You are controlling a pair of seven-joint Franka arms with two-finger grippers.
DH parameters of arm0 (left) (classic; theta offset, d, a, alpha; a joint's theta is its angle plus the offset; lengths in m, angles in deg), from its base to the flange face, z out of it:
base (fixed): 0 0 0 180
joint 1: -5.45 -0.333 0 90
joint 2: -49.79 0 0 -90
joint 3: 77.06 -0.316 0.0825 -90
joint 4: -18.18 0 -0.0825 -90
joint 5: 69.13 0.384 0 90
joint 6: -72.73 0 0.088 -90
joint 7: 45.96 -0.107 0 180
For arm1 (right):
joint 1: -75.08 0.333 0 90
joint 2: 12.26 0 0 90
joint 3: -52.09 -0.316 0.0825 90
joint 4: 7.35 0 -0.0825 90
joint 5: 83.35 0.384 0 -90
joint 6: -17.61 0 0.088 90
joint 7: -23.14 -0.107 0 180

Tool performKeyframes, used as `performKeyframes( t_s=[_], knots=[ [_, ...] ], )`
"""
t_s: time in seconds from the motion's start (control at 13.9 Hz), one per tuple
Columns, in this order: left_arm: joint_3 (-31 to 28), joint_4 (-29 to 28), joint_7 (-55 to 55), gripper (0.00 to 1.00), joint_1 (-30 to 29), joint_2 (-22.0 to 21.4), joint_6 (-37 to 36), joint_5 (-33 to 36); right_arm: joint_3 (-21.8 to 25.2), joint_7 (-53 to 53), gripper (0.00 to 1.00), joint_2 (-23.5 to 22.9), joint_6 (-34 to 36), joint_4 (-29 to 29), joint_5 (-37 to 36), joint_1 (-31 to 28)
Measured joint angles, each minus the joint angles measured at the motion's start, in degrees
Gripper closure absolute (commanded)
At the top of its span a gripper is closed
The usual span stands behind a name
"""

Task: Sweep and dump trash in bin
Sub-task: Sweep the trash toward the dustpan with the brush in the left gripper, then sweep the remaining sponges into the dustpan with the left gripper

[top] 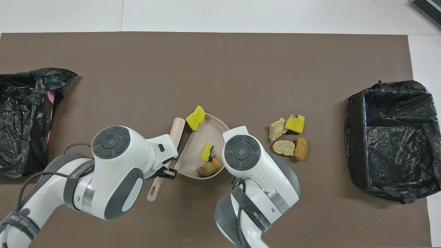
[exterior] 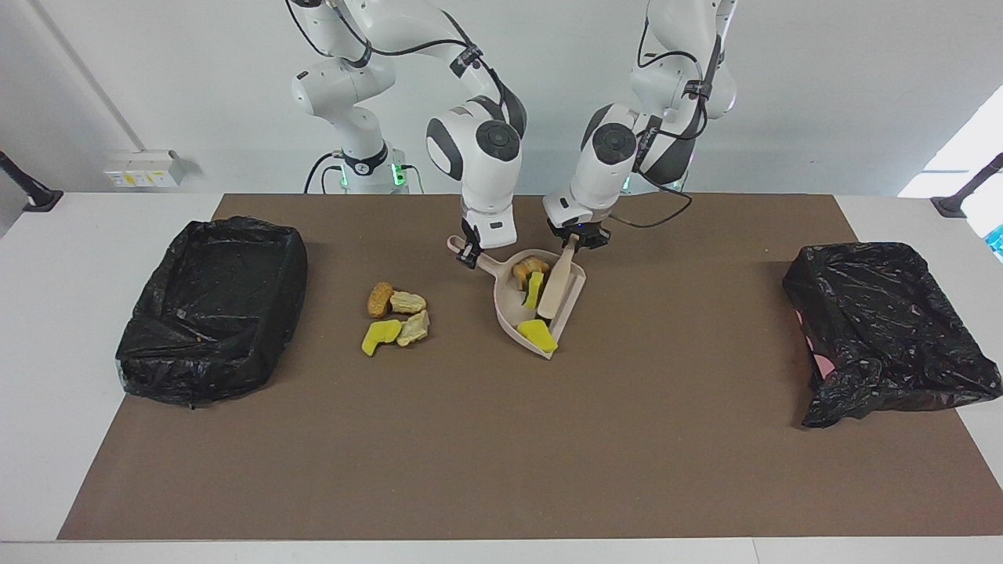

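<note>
A beige dustpan lies on the brown mat mid-table. My right gripper is shut on its handle. My left gripper is shut on the beige brush, which lies across the pan's side toward the left arm's end. Three trash pieces are in the pan: a yellow sponge at its lip, a green-backed sponge and a brown lump. Overhead they show as the yellow sponge, the green-backed sponge and the lump. Several more trash pieces lie loose toward the right arm's end.
A black-bagged bin stands open at the right arm's end of the table. A second black-bagged bin stands at the left arm's end. The brown mat spreads wide on the side away from the robots.
</note>
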Motion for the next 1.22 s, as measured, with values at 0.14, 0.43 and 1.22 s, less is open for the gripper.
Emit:
performKeyframes(
  t_s=[0.14, 0.43, 1.22],
  knots=[
    [-0.2, 0.0, -0.2, 1.00, -1.6, -0.7, -0.5, 0.7, 0.0, 0.0, 1.00, 0.1, 0.1, -0.2, 0.0, -0.1],
    [-0.2, -0.1, 0.1, 1.00, -3.5, -0.4, 1.7, 0.8, 0.3, 0.0, 1.00, 1.7, 0.9, -0.5, 0.0, -0.6],
    [0.9, 2.4, -0.2, 1.00, -3.5, 8.1, 11.6, 0.9, 0.3, 3.5, 1.00, 1.9, 2.6, 0.2, 0.0, -0.9]
  ],
)
